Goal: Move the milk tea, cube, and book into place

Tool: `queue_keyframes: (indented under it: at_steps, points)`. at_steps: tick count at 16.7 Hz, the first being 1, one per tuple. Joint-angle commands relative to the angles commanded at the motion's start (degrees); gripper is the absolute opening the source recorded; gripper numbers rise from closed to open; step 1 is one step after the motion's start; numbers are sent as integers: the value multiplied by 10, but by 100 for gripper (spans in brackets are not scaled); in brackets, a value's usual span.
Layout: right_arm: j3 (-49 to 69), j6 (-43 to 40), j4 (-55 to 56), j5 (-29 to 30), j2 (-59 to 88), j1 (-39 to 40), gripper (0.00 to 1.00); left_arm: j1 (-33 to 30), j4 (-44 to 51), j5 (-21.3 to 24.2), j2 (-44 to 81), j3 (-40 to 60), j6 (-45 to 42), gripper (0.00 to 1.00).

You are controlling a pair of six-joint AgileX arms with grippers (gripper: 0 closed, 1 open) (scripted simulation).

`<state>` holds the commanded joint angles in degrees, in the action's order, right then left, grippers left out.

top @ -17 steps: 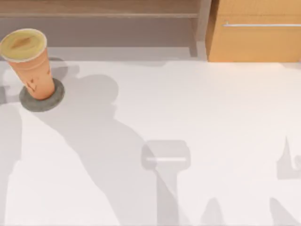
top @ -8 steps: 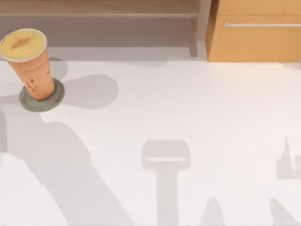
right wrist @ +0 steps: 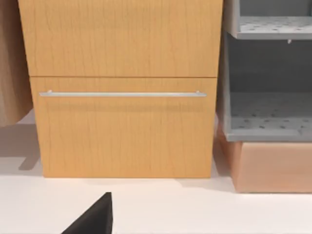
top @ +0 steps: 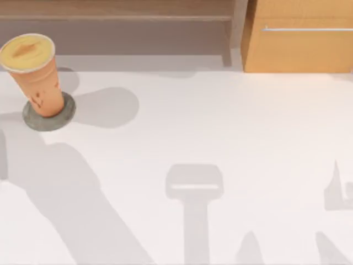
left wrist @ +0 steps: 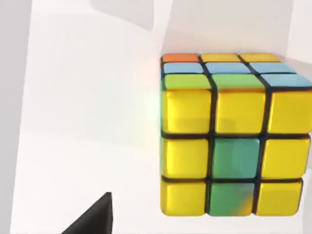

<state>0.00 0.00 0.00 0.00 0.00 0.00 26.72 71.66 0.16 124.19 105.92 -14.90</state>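
Milk tea [top: 34,74] upright on a grey round coaster [top: 49,117] at the white table's [top: 231,127] far left, near the back. In the left wrist view, Rubik's cube [left wrist: 234,136] resting on the table close ahead of the left gripper; finger state cannot be told. Right wrist view facing a wooden drawer front [right wrist: 122,87] with a metal handle [right wrist: 122,94], grey shelf [right wrist: 268,131] beside it.

Simulated home/office: wooden drawer cabinet [right wrist: 122,87], grey shelves [right wrist: 268,117].

The big arm shadow on the table [top: 231,121] slides away from the milk tea [top: 36,74] toward the near left corner. A second ago it lay against the cup's base; now pale tabletop separates them.
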Motion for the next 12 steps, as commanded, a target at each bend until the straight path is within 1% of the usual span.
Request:
queue_keyframes:
  at_steps: [7,11,12]
  points:
    - [0,0,0,0,0,0,100,3,-108,0,23,-86,-2,100]
    - [0,0,0,0,0,0,100,3,-112,0,24,-89,-2,100]
    - [0,0,0,0,0,0,100,3,-112,0,24,-89,-2,92]
